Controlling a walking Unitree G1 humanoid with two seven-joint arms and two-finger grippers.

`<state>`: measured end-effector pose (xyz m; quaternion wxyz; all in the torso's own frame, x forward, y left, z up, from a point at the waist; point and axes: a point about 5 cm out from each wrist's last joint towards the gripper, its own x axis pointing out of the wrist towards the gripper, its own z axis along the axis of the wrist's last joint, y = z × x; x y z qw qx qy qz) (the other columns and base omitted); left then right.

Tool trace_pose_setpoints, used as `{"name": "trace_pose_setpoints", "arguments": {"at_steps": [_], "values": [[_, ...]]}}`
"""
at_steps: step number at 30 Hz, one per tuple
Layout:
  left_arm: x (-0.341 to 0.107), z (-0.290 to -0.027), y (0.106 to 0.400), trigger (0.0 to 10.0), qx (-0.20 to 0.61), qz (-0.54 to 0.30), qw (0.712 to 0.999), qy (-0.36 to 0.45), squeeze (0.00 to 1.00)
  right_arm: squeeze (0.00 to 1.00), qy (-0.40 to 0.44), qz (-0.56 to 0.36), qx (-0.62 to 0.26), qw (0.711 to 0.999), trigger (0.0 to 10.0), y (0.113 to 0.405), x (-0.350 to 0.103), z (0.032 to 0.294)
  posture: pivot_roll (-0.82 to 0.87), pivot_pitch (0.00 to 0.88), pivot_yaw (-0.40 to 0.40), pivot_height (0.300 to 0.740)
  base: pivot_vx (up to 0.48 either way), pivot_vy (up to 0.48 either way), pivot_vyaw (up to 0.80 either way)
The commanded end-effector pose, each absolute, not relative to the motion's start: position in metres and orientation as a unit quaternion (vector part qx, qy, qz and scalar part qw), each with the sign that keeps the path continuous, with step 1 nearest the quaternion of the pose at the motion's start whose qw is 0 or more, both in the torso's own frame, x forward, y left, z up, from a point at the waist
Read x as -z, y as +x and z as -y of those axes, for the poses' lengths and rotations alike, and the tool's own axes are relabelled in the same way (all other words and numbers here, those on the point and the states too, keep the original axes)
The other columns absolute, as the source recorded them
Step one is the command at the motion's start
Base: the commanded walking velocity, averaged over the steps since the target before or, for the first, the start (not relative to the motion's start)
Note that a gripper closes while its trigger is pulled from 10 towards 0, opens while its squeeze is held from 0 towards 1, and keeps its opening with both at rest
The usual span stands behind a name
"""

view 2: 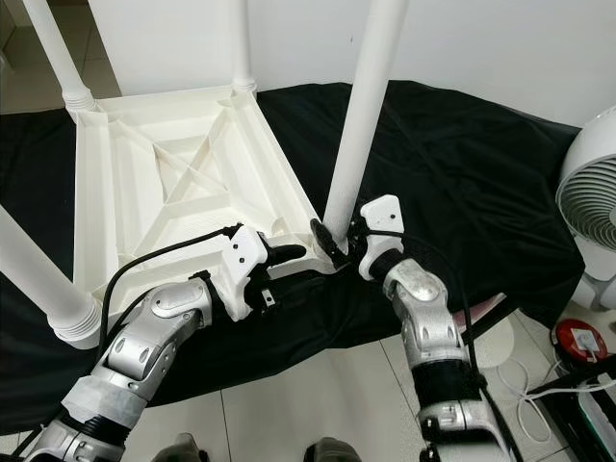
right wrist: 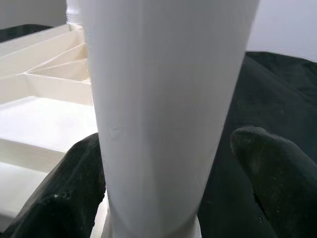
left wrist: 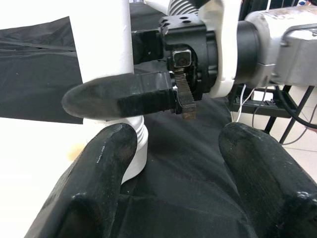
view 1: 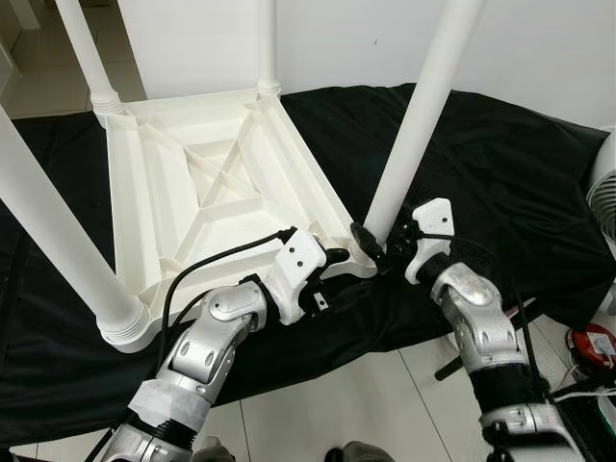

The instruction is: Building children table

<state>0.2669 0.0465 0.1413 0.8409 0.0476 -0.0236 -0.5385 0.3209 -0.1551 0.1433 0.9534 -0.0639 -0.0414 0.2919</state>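
The white children's table (view 1: 192, 183) lies upside down on a black cloth (view 1: 500, 164). Three legs stand in its corners. At the near right corner a fourth white leg (view 1: 414, 125) stands upright with its foot at the corner socket. My right gripper (view 1: 377, 245) is open around that leg near its base; in the right wrist view the leg (right wrist: 163, 99) sits between the black fingers (right wrist: 69, 188). My left gripper (view 1: 339, 262) is open just left of that corner, at the table's edge. The left wrist view has its fingertips (left wrist: 106, 158) apart, facing the leg's ribbed base (left wrist: 136, 148).
A white fan (view 2: 592, 202) stands at the right edge of the cloth. A red round object (view 1: 592, 346) and cables lie on the tiled floor at the right. A white wall runs behind the table.
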Motion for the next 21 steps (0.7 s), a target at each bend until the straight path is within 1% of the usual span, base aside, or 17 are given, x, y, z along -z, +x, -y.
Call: {"name": "trace_pose_setpoints", "arguments": {"at_steps": [1,6,7,8,14,21], "values": [[-0.14,-0.046,0.268,10.0,0.542,0.019,0.839,0.05,0.0,0.0,-0.068,0.041,-0.323,0.943,10.0,0.326,-0.145,0.155,0.0,0.0,-0.03,0.74,0.0,0.0,0.0],[-0.14,-0.046,0.267,10.0,0.541,0.019,0.84,0.051,0.0,0.0,-0.072,0.028,-0.345,0.935,10.0,0.335,-0.143,0.154,0.01,0.0,-0.033,0.74,0.0,0.0,0.0],[-0.14,-0.047,0.267,10.0,0.54,0.019,0.84,0.051,0.0,0.0,-0.075,0.022,-0.357,0.931,4.8,0.339,-0.142,0.153,0.02,0.0,-0.035,0.74,0.0,0.0,0.0],[-0.14,-0.047,0.267,10.0,0.539,0.019,0.841,0.052,0.0,0.0,-0.078,0.019,-0.365,0.927,0.0,0.342,-0.141,0.152,0.02,0.0,-0.035,0.74,0.0,0.0,0.0],[-0.141,-0.049,0.267,10.0,0.531,0.021,0.845,0.052,0.0,0.0,-0.084,0.003,-0.391,0.916,0.0,0.344,-0.133,0.147,0.03,0.0,-0.042,0.74,0.0,0.0,0.0],[-0.14,-0.049,0.266,10.0,0.531,0.019,0.846,0.051,0.0,0.0,-0.082,0.0,-0.395,0.915,0.0,0.343,-0.129,0.151,0.05,0.0,-0.049,0.74,0.0,0.0,0.0]]}}
